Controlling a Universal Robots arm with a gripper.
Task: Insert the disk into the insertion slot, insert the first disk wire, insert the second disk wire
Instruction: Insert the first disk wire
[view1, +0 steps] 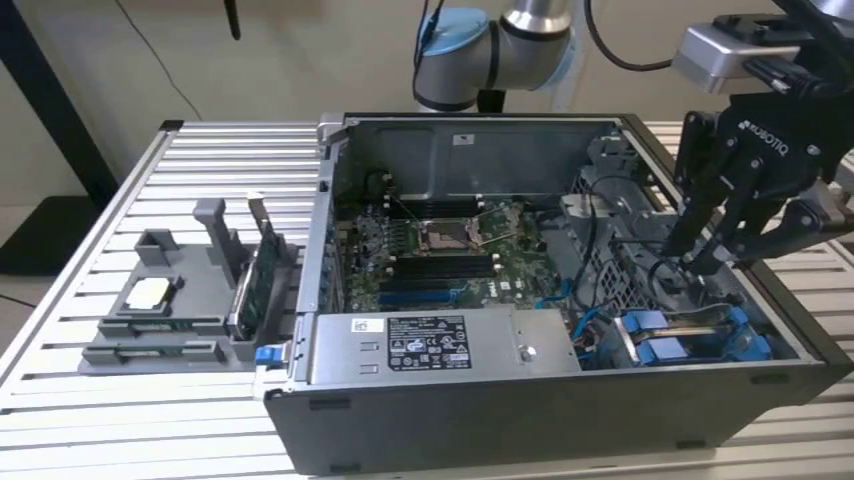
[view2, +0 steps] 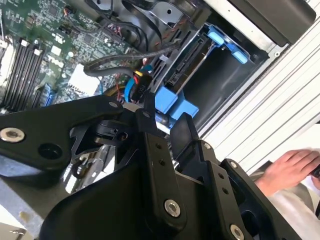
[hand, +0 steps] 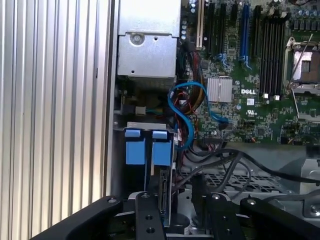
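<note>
Ribbed aluminium tabletop (view1: 60, 385) carries an open computer case (view1: 534, 425) lying on its side. Nearest the exterior view's camera, behind the case's front wall, sits the grey power-supply box (view1: 427, 345). Beside it, toward the exterior view's right, the disk (view1: 657, 345) stands on edge in its blue carrier. It looks fully seated in the insertion slot (view2: 225, 85), the dark drive cage in that near corner.

The gripper (view1: 705, 255) hangs just above and a little farther back than the disk, reaching down into the case. Its fingers are spread apart, and I can make out nothing between them.

In the first wrist view the disk's long axis runs from its blue tabs straight back toward the gripper, so its rear edge points into the gap between the fingers. In the second wrist view that rear connector edge looks bare, so I judge that neither wire is plugged in.

A blue data cable (hand: 187, 107) and loose black cables (hand: 235, 162) lie just past the cage. Beyond them is the green motherboard (view1: 441, 235).
</note>
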